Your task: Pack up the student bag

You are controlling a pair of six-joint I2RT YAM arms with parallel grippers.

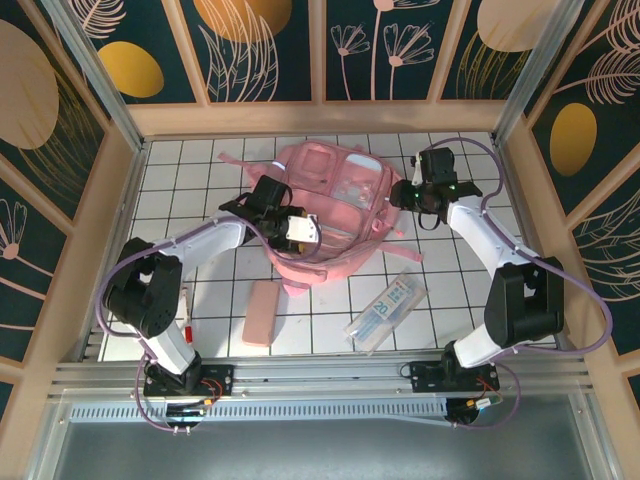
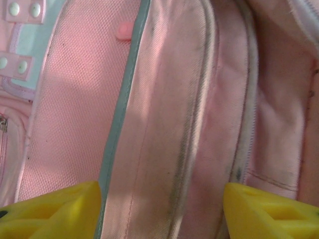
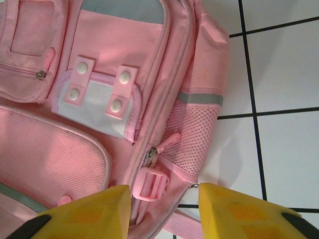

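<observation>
The student bag (image 1: pixel 335 215) is a large pink backpack lying flat in the middle of the tiled table, front pockets facing up. My left gripper (image 1: pixel 303 228) hovers over its near left part. In the left wrist view its yellow fingers (image 2: pixel 55 211) stand wide apart above pink fabric and a zipper seam (image 2: pixel 192 124), holding nothing, so this gripper (image 2: pixel 162 211) is open. My right gripper (image 1: pixel 408 194) is at the bag's right side. Its jaws (image 3: pixel 164 211) are open, straddling the side edge near a pink buckle (image 3: pixel 149 185), a zipper pull (image 3: pixel 169 142) and the mesh side pocket (image 3: pixel 192 137).
In front of the bag lie a small pink pencil case (image 1: pixel 262 312), a clear flat packet (image 1: pixel 387 309) to its right, and a red pen (image 1: pixel 186 315) by the left arm's base. Wooden walls (image 1: pixel 320 117) enclose the table.
</observation>
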